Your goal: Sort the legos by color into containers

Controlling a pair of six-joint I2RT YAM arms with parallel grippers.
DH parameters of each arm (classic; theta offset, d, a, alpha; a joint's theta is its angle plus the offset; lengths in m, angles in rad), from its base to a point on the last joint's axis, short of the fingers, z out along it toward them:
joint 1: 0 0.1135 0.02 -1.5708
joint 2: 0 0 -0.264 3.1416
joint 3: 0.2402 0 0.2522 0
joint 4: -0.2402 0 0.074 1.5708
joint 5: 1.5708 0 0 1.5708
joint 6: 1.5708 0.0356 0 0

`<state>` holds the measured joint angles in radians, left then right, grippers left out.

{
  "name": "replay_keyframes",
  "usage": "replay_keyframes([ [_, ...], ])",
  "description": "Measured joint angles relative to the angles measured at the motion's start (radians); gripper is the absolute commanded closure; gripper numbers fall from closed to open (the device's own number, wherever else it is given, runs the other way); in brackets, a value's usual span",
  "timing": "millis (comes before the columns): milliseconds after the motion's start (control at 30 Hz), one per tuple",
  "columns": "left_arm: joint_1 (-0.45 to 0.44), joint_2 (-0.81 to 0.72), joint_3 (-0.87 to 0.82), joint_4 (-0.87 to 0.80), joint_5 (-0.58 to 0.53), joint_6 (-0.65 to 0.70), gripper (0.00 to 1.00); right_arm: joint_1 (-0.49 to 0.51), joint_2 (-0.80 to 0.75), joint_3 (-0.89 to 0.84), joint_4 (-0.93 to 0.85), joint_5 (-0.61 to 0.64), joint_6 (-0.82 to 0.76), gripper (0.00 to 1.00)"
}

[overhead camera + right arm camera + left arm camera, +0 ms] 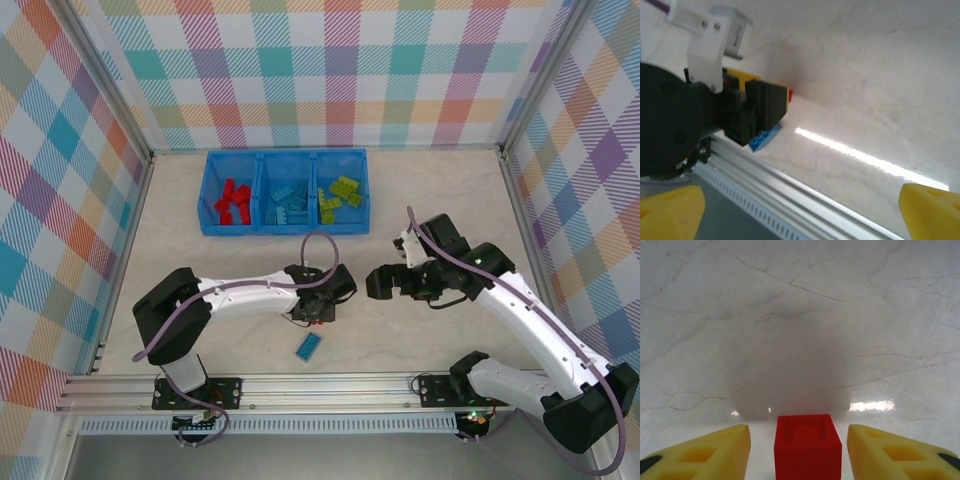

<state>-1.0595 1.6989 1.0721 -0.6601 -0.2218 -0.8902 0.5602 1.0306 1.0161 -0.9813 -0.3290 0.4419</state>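
Left wrist: hand point(799, 452) astride brick point(807, 447) (low)

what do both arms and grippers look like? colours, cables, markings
Same build, left arm and right arm: white shell links, black joint housings, a loose purple cable along each. Yellow wedge-shaped plastic fingers with recessed pockets, on black bodies. White bracket carries a silver wrist camera. No markings legible.

A blue brick point(308, 346) lies near the left pincer point(318, 310).
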Motion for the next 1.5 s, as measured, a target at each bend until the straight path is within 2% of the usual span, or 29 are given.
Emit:
replay_keyframes([
  [100,0.0,0.013,0.0,0.009,-0.008,-0.009,0.66,0.0,-0.002,-0.007,0.004,-0.041,0.011,0.0],
  [200,0.0,0.017,0.002,0.012,-0.008,-0.011,0.67,0.0,0.004,-0.007,0.015,-0.066,0.018,0.0],
  [300,0.0,0.019,0.002,0.013,-0.008,-0.012,0.62,0.0,0.005,-0.007,0.019,-0.074,0.02,0.0],
  [400,0.0,0.029,0.002,0.018,-0.002,-0.015,0.52,0.0,0.005,-0.007,0.019,-0.074,0.023,0.0],
  [500,0.0,0.056,-0.003,0.031,0.007,-0.014,0.51,0.0,0.006,-0.007,0.019,-0.074,0.024,0.0],
  [767,0.0,0.06,-0.01,0.037,0.012,-0.012,0.79,0.0,0.007,-0.007,0.019,-0.074,0.031,0.0],
  [967,0.026,-0.023,-0.009,0.014,-0.026,0.014,0.82,0.0,0.007,-0.007,0.019,-0.074,0.031,0.0],
  [1033,0.066,-0.097,-0.006,-0.004,-0.049,0.044,0.82,0.0,0.006,-0.007,0.022,-0.073,0.032,0.01],
  [1133,0.198,-0.223,0.02,-0.018,-0.089,0.106,0.82,0.0,0.003,-0.008,0.05,-0.063,0.042,0.0],
  [1267,0.455,-0.312,0.093,0.002,-0.122,0.202,0.82,0.0,-0.004,-0.025,0.126,-0.046,0.056,0.0],
  [1400,0.678,-0.273,0.18,0.042,-0.128,0.266,0.82,0.0,0.0,-0.04,0.185,-0.042,0.072,0.0],
  [1500,0.796,-0.148,0.287,0.061,-0.109,0.296,0.82,0.0,0.005,-0.04,0.208,-0.038,0.077,0.0],
])
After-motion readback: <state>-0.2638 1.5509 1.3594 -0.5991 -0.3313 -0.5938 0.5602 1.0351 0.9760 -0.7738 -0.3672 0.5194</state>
